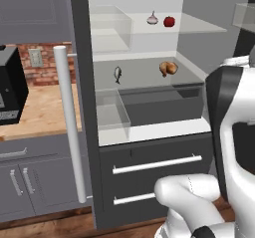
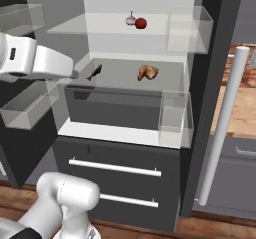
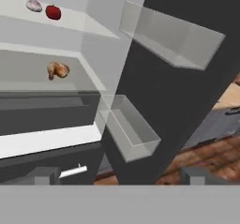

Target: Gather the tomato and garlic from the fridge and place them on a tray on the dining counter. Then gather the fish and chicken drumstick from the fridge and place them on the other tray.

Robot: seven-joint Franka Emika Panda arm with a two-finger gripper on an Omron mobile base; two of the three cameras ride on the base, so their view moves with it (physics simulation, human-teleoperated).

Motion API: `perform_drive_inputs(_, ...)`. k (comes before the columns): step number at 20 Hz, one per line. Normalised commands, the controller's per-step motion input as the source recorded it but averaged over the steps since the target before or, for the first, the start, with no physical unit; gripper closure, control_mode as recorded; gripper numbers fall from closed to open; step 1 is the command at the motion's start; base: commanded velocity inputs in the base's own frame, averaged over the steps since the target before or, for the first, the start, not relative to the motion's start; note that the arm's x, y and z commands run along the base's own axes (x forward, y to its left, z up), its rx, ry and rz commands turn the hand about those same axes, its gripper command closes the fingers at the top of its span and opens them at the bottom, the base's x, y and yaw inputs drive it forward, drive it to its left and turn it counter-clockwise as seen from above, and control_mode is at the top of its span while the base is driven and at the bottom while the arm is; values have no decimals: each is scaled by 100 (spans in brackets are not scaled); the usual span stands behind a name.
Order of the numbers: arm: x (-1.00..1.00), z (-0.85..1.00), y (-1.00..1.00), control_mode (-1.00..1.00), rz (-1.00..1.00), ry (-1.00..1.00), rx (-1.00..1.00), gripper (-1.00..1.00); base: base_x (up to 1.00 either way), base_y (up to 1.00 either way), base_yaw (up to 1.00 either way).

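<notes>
Fridge doors swung wide, I find the garlic (image 1: 152, 19) and tomato (image 1: 169, 21) side by side on the top shelf (image 1: 199, 25), the fish (image 1: 117, 74) at nine o'clock of the chicken drumstick (image 1: 168, 68) one shelf down, all within reach. My arm stands raised and folded back, claw (image 3: 119, 175) spread apart and empty, aimed past the right door bins (image 3: 136, 134)

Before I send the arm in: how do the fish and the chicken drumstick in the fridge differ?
The fish is slim, dark grey and lies to the left; the chicken drumstick is plump, orange-brown and lies to the right. Both rest untouched on the same middle shelf, below the garlic and tomato.
</notes>
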Motion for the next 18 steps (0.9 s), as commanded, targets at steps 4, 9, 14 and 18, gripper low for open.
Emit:
perform_drive_inputs(4, 19, -40, 8, -100, 1, 1, 22, -100, 0, 0, 0)
perform_drive_inputs(9, 12, -42, 0, -100, 3, 1, 28, -100, 0, 0, 0)
perform_drive_inputs(14, 33, -22, 21, -100, 3, -1, 2, -100, 0, 0, 0)
perform_drive_inputs(18, 35, -32, 21, -100, 9, -1, 0, -100, 0, 0, 0)
